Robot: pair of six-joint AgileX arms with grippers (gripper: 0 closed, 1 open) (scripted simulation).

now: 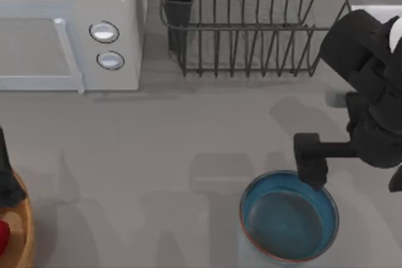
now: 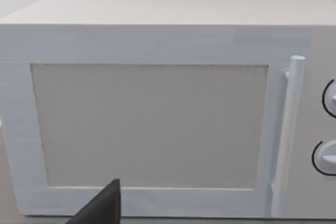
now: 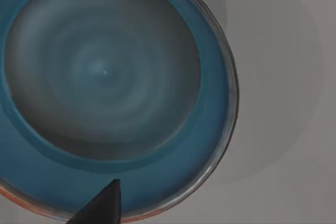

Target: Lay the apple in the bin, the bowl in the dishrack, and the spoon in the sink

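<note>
The bowl step is in hand: the right end effector (image 1: 312, 169) hangs over the far rim of the deep blue glazed bowl (image 1: 288, 216), near-right on the grey bench (image 1: 188, 130); whether it is spread, I cannot tell. Next, grip the rim and carry it far to the dark wire dishrack (image 1: 251, 29).

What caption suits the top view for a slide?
Right claw over the blue bowl's rim, dishrack behind, apple already in the bin.

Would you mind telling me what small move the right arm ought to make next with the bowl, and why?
Probably lower the right gripper a little so it straddles the rim of the bowl, then close. It sits over the rim's far edge, the bowl stands on the table, and the dishrack holds no bowl. Whether its fingers are open is unclear. The left gripper waits at the bin.
</note>
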